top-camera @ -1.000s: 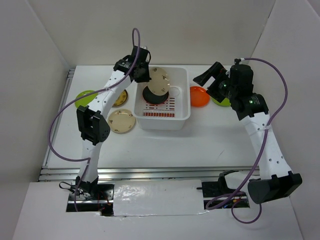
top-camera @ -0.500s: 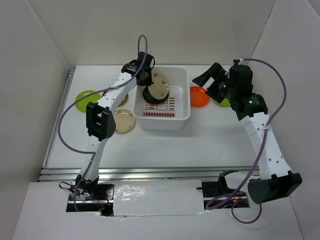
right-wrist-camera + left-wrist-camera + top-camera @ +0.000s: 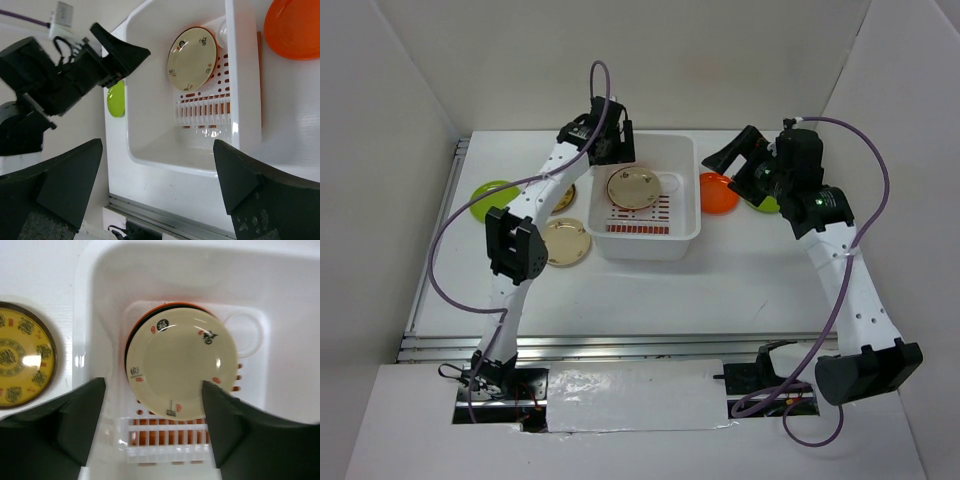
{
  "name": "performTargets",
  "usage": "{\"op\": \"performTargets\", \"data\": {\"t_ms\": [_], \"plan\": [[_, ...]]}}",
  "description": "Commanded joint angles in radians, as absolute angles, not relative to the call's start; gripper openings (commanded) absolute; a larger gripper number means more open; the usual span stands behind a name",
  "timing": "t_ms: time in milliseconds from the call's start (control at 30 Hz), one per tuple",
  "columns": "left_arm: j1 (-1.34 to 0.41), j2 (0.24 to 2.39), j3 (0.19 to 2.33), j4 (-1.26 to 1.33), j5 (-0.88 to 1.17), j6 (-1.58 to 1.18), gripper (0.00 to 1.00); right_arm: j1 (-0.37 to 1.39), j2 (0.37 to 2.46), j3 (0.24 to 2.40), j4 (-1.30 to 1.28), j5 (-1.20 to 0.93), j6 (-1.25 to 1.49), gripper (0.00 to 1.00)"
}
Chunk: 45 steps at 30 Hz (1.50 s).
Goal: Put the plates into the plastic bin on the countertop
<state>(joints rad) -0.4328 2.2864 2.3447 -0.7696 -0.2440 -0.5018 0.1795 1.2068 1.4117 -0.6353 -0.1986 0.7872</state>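
White tabletop (image 3: 720, 280) carries everything, with a metal rail (image 3: 620, 345) on its near edge. White plastic bin (image 3: 685, 215) sits mid-tabletop, directly below the left gripper (image 3: 153, 385) and just left of the right gripper (image 3: 732, 165). Red slot markings (image 3: 170, 435) show on the bin base.

Left gripper hovers over the bin's far-left part, jaws spread wide, nothing between them. Right gripper hangs off the bin's right wall, jaws also wide apart and empty. Its wrist view looks across the bin.

Plates:
- **Cream speckled plate** (image 3: 182, 362) lies flat in the bin, straight under the left gripper, centred between its fingers in the wrist view.
- **Black plate** (image 3: 128, 345) and **orange rim** (image 3: 170, 304) peek out from under the cream speckled plate's far and left edges, so it rests on a stack. Can't tell how many plates are in it.
- **Orange plate** (image 3: 718, 192) is on the tabletop just right of the bin, close below the right gripper.
- **Lime green plate** (image 3: 765, 205) is mostly hidden behind the right gripper. Can't tell whether it touches the orange plate.
- **Brown-and-gold patterned plate** (image 3: 25, 357) is on the tabletop just outside the bin's left wall, left of the left gripper.
- **Second cream plate** (image 3: 563, 243) is on the tabletop nearer the rail than the left gripper, beside the bin's near-left corner.
- **Second lime green plate** (image 3: 490, 195) is farther left of the left gripper, well apart from the bin.
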Motion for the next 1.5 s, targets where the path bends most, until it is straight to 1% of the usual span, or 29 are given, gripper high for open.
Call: {"op": "performTargets", "data": {"t_ms": [0, 33, 167, 267, 300, 367, 400, 467, 500, 533, 567, 633, 667, 767, 867, 967, 1067, 1200, 1267, 1367, 1400, 1467], "plan": [[-0.457, 2.136, 2.370, -0.721, -0.262, -0.515, 0.95, 0.178, 1.216, 1.427, -0.589, -0.193, 0.770, 1.00], [-0.466, 2.122, 2.370, -0.719, -0.264, -0.517, 0.99, 0.178, 1.219, 1.424, -0.588, -0.189, 0.766, 1.00], [-0.472, 2.060, 2.398, -0.755, -0.302, -0.535, 0.99, 0.138, 1.241, 1.361, -0.557, -0.152, 0.781, 1.00], [-0.465, 1.978, 2.384, -0.814, -0.374, -0.575, 0.99, 0.094, 1.252, 1.218, -0.447, -0.118, 0.805, 1.00], [-0.459, 1.926, 2.360, -0.863, -0.397, -0.615, 0.99, 0.045, 1.262, 1.134, -0.413, -0.118, 0.822, 1.00], [-0.411, 1.867, 2.312, -0.903, -0.403, -0.652, 0.99, 0.006, 1.311, 1.063, -0.287, -0.164, 0.833, 1.00], [-0.388, 1.806, 2.249, -0.920, -0.385, -0.681, 0.99, -0.059, 1.334, 1.024, -0.260, -0.173, 0.859, 1.00], [-0.309, 1.737, 2.165, -0.946, -0.355, -0.698, 0.99, -0.086, 1.411, 1.006, -0.184, -0.207, 0.871, 1.00], [-0.258, 1.662, 2.066, -0.945, -0.330, -0.695, 0.99, -0.092, 1.436, 1.006, -0.167, -0.198, 0.877, 1.00], [-0.239, 1.625, 2.016, -0.927, -0.319, -0.690, 0.99, -0.091, 1.462, 1.008, -0.125, -0.187, 0.879, 1.00], [-0.218, 1.550, 1.914, -0.913, -0.307, -0.677, 0.99, -0.086, 1.514, 1.009, -0.092, -0.180, 0.879, 1.00], [-0.154, 1.487, 1.827, -0.894, -0.269, -0.667, 0.99, -0.083, 1.578, 1.035, -0.061, -0.164, 0.894, 0.99], [-0.132, 1.459, 1.760, -0.882, -0.247, -0.661, 0.99, -0.084, 1.645, 1.064, -0.058, -0.160, 0.900, 0.98], [-0.066, 1.385, 1.671, -0.893, -0.198, -0.647, 0.99, -0.087, 1.764, 1.112, -0.084, -0.134, 0.953, 0.95], [-0.020, 1.321, 1.611, -0.907, -0.173, -0.629, 0.99, -0.072, 1.874, 1.234, -0.169, -0.095, 0.979, 0.94], [0.034, 1.284, 1.586, -0.919, -0.150, -0.617, 0.99, -0.069, 1.976, 1.339, -0.242, -0.097, 0.986, 0.89], [0.069, 1.266, 1.589, -0.936, -0.140, -0.578, 0.99, -0.060, 2.043, 1.412, -0.299, -0.092, 0.989, 0.82], [0.124, 1.262, 1.592, -0.968, -0.147, -0.545, 0.99, -0.048, 2.109, 1.486, -0.380, -0.078, 0.997, 0.62], [0.144, 1.259, 1.591, -0.974, -0.141, -0.528, 0.99, -0.041, 2.126, 1.497, -0.397, -0.064, 1.003, 0.57], [0.158, 1.262, 1.595, -0.979, -0.152, -0.520, 0.99, -0.031, 2.125, 1.474, -0.391, -0.057, 1.011, 0.42], [0.158, 1.264, 1.595, -0.977, -0.149, -0.522, 0.99, -0.028, 2.125, 1.467, -0.387, -0.055, 1.014, 0.30], [0.158, 1.273, 1.595, -0.976, -0.143, -0.523, 0.99, -0.023, 2.122, 1.459, -0.382, -0.052, 1.020, 0.25]]}}
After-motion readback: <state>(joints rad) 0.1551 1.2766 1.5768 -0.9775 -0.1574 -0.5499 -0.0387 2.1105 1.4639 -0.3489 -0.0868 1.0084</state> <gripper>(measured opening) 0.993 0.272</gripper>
